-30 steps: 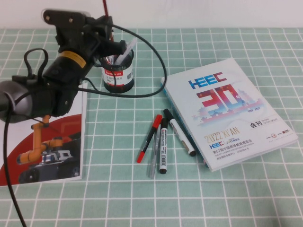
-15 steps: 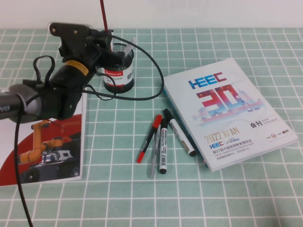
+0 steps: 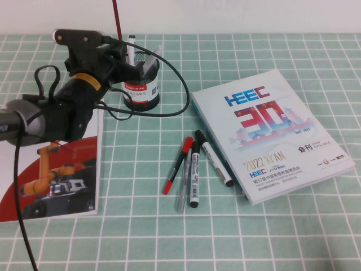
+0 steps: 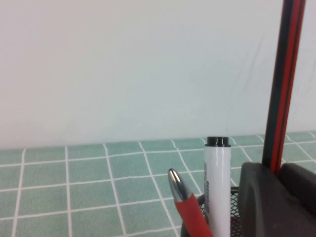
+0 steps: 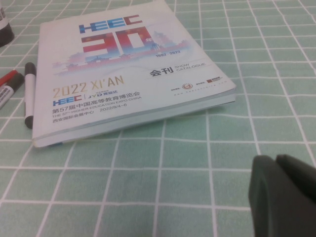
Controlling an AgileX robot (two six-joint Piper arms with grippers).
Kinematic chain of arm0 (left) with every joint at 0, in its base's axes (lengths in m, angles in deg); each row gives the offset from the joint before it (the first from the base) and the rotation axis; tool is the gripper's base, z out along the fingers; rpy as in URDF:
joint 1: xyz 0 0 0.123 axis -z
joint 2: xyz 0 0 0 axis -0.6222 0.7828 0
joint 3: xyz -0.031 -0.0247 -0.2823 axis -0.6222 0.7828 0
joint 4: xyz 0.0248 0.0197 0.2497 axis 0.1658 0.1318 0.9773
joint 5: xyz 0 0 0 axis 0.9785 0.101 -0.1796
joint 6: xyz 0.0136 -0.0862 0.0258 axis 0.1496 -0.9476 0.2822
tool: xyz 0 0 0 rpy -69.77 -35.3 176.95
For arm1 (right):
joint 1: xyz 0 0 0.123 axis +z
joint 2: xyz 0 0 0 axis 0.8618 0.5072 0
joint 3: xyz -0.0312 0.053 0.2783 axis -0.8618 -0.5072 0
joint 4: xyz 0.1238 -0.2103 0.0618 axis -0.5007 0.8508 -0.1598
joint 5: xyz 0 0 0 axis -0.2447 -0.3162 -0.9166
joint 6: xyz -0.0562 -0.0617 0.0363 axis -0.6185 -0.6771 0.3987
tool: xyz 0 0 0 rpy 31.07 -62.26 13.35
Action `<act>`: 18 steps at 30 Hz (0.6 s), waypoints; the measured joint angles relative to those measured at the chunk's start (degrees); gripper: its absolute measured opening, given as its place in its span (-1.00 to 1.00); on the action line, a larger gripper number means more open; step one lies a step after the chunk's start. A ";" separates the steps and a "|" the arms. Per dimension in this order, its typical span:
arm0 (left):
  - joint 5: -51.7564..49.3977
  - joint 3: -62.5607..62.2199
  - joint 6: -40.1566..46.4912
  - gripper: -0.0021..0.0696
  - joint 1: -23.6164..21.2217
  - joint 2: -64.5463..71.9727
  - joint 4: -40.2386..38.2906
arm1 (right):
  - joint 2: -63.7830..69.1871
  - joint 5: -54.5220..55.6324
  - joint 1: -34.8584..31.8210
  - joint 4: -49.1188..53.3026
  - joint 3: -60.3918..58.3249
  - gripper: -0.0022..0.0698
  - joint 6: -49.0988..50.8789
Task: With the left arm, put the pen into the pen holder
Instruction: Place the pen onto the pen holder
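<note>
The pen (image 3: 116, 18) is a thin red stick standing upright, its top past the frame edge. My left gripper (image 3: 117, 49) is shut on its lower part, just left of the pen holder (image 3: 141, 90), a black mesh cup with a white and red label. In the left wrist view the pen (image 4: 284, 84) rises from between the black fingers (image 4: 261, 197); the holder's mesh (image 4: 235, 217) sits beside them with a white marker (image 4: 218, 187) and a red pen with a silver tip (image 4: 185, 205) in it. My right gripper (image 5: 286, 197) shows only in its wrist view, shut and empty, low over the green cloth.
A HEEC catalogue (image 3: 271, 132) lies at the right. A short red pen (image 3: 177, 165), two white markers (image 3: 194, 172) and a clear pen (image 3: 183, 189) lie in the middle. A red and white brochure (image 3: 56, 175) lies under my left arm. A black cable (image 3: 175, 110) loops by the holder.
My left gripper has shifted down and a little left with the pen, off the holder's top. The marker in the holder now shows. The pens on the table have not moved.
</note>
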 joint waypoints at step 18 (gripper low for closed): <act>-0.70 0.00 0.00 -0.13 0.00 -0.56 -1.49 | 0.00 0.00 0.00 0.00 0.00 -1.00 0.00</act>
